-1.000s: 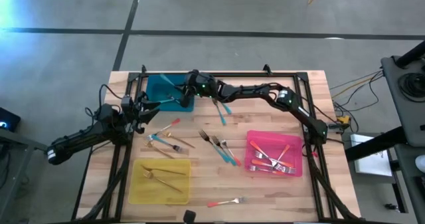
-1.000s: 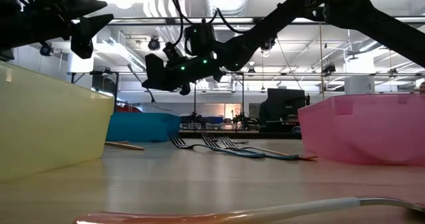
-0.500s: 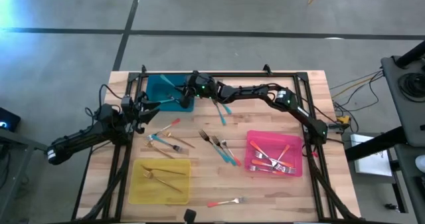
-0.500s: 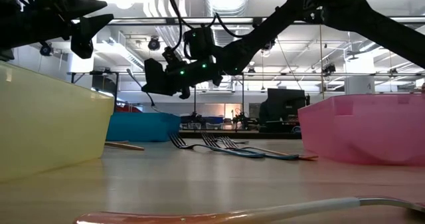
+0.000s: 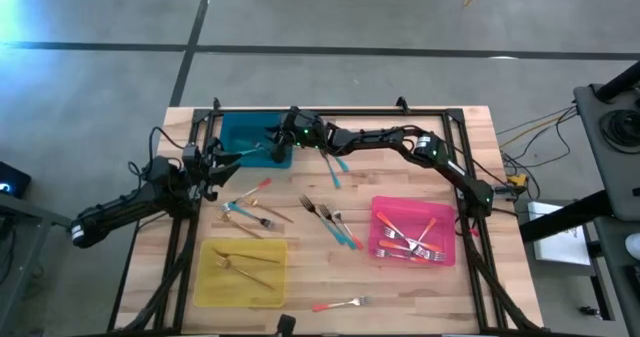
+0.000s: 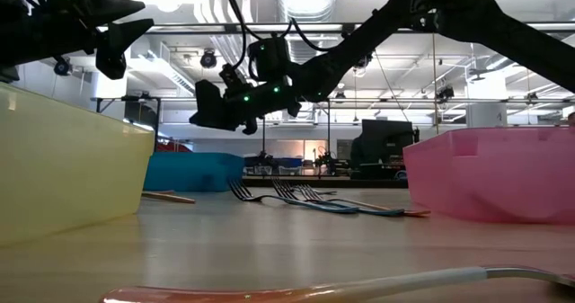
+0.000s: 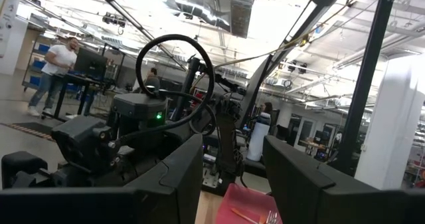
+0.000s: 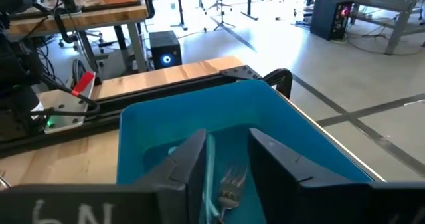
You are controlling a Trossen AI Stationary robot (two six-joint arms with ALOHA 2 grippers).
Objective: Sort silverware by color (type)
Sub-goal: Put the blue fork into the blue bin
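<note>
One teal fork (image 8: pixel 211 177) has dropped from the right end effector (image 5: pixel 277 142) into the teal tray (image 8: pixel 292 127), matching its color; the left end effector (image 5: pixel 222 160) waits spread beside the bench (image 5: pixel 480 137) edge.

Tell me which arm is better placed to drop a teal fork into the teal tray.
Right. The right gripper hangs over the teal tray with its fingers opening and a teal fork released. The left gripper waits empty at the table's left edge.
</note>
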